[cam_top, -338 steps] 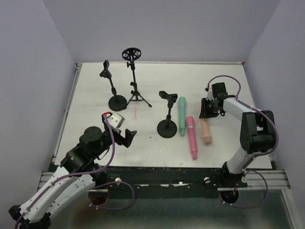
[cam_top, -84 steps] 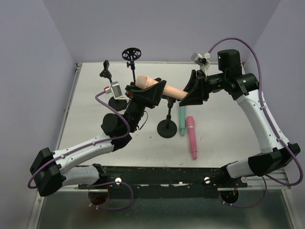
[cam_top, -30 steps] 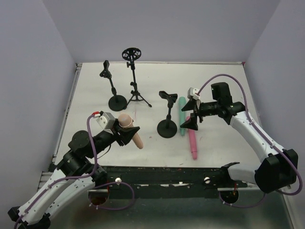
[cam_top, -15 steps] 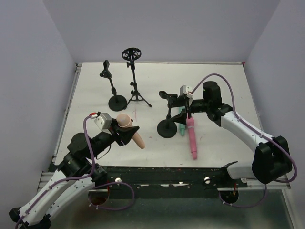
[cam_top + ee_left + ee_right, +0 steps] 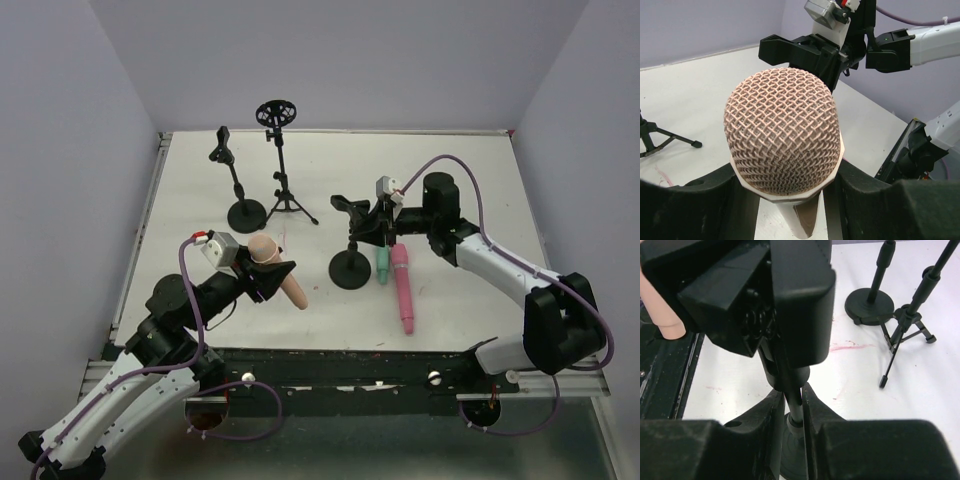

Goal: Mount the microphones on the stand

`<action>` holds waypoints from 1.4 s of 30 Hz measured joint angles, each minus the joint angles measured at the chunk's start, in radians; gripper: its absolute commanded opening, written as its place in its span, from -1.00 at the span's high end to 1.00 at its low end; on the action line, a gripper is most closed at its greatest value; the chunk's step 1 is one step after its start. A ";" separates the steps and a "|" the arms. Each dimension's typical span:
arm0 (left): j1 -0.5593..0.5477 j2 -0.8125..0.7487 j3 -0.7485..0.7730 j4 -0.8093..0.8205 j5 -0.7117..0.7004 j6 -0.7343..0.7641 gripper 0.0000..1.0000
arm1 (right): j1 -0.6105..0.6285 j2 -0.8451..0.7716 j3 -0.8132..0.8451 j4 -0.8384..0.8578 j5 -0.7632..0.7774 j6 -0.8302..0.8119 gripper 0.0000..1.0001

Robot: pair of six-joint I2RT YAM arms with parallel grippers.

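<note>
My left gripper (image 5: 268,277) is shut on the peach-beige microphone (image 5: 278,272) and holds it above the table's near left; its mesh head (image 5: 784,132) fills the left wrist view between my fingers (image 5: 715,205). My right gripper (image 5: 368,230) is shut on the pole (image 5: 793,401) of the near black stand (image 5: 350,268), just under its clip (image 5: 785,295). The teal-green microphone (image 5: 382,264) and the pink microphone (image 5: 403,288) lie on the table right of that stand, the teal one partly hidden by my right gripper.
A round-base stand (image 5: 245,212) and a tripod stand with a ring top (image 5: 284,200) stand at the back left; both show in the right wrist view (image 5: 870,304), (image 5: 907,325). The black table edge (image 5: 340,358) runs along the front.
My right gripper has moved left from above the lying microphones to the near stand and closed on its pole. My left gripper has taken the peach microphone and shifted slightly right.
</note>
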 measured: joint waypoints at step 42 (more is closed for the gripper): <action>0.000 0.228 0.221 -0.084 0.060 0.189 1.00 | 0.005 -0.110 0.442 -0.902 0.053 -0.325 -1.00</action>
